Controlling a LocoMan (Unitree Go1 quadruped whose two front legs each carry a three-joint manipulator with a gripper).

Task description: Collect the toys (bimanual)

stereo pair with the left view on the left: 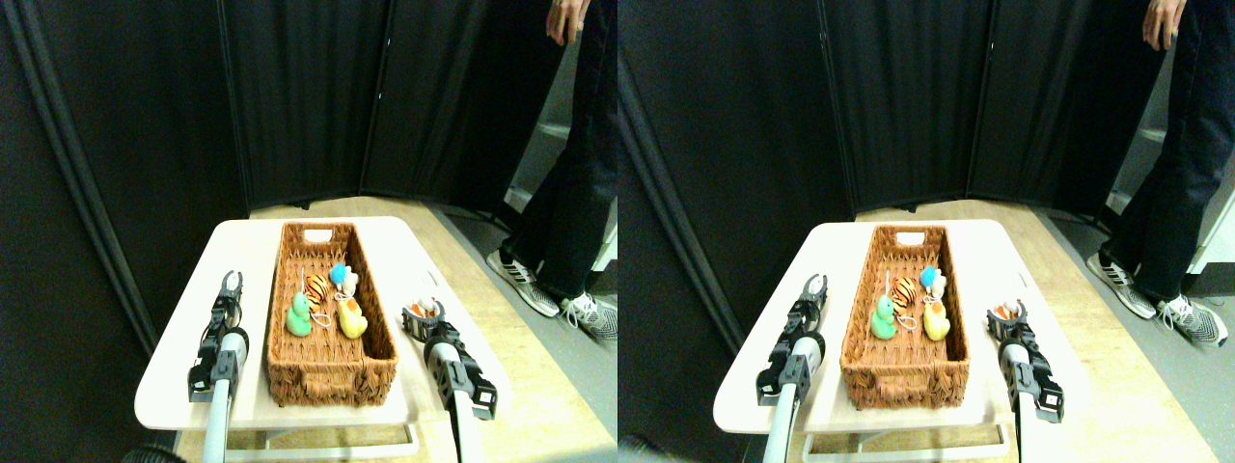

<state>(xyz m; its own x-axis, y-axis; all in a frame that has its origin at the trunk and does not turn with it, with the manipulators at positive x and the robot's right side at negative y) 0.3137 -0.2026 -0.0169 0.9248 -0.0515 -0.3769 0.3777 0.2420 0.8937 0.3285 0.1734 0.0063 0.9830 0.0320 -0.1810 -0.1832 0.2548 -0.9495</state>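
Inside the long wicker basket (280, 357) lie a green toy (299, 315), an orange-black striped tiger (316, 285), a blue toy (341, 276) and a yellow duck (351, 317). An orange and white toy (422, 308) rests on the table right of the basket, between the jaws of my right gripper (423, 313). My left gripper (232, 280) hovers over the table left of the basket, its jaws apart and empty.
The basket stands on a small white table (174, 376) over a wooden floor. Black curtains close off the back. A person in dark trousers and sneakers (569, 193) stands at the right.
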